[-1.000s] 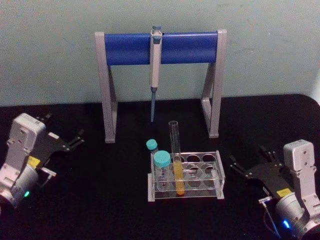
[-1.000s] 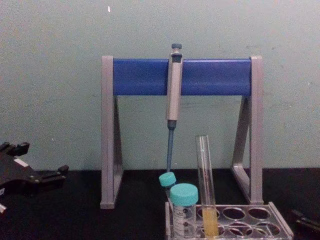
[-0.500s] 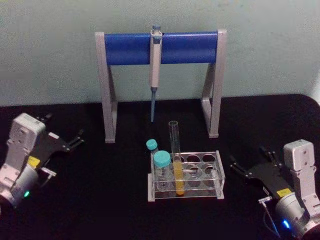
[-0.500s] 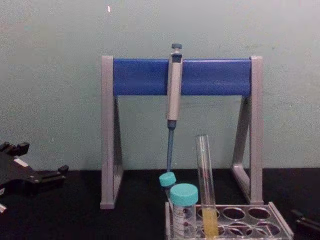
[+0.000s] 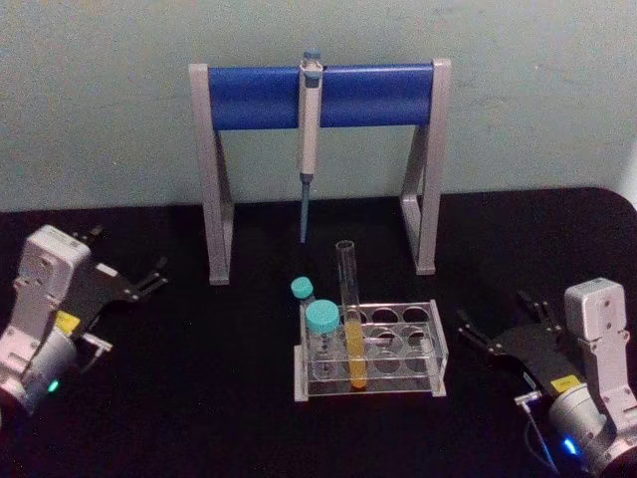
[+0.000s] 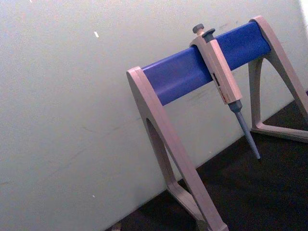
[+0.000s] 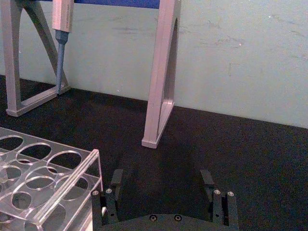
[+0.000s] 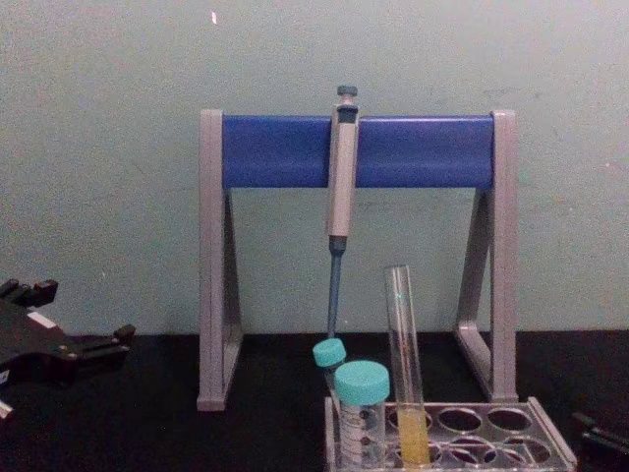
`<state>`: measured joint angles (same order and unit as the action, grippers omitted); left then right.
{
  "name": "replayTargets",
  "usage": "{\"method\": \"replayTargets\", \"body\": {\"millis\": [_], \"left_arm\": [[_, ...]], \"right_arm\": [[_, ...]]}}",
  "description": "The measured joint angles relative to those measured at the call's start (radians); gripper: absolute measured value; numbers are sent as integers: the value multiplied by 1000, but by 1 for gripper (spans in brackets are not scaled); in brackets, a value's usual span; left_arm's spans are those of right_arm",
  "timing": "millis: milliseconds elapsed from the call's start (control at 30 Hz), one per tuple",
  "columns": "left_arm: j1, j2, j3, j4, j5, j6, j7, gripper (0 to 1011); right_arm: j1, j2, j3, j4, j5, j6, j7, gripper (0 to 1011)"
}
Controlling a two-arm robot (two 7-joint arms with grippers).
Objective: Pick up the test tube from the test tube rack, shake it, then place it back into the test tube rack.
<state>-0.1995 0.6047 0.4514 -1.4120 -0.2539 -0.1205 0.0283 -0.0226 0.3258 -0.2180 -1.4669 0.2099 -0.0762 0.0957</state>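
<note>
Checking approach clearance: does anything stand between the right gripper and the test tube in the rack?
Nothing visible blocks it. The right gripper, open, sits beside the test tube rack; empty holes separate it from the test tube. The teal-capped tubes stand on the tube's far side.

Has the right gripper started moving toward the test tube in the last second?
No. In the head view the right gripper sits open at the same spot beside the test tube rack, with the test tube untouched.

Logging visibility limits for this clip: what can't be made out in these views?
- Chest view: test tube rack base and test tube bottom cut off by the lower edge.
- Right wrist view: right gripper fingertips dark against the table.
</note>
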Motion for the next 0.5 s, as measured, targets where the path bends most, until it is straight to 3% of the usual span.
{"method": "replayTargets", "body": {"millis": [500], "left_arm": [[0, 0, 0, 0, 0, 0, 0, 1001]], "right_arm": [[0, 0, 0, 0, 0, 0, 0, 1000]]}}
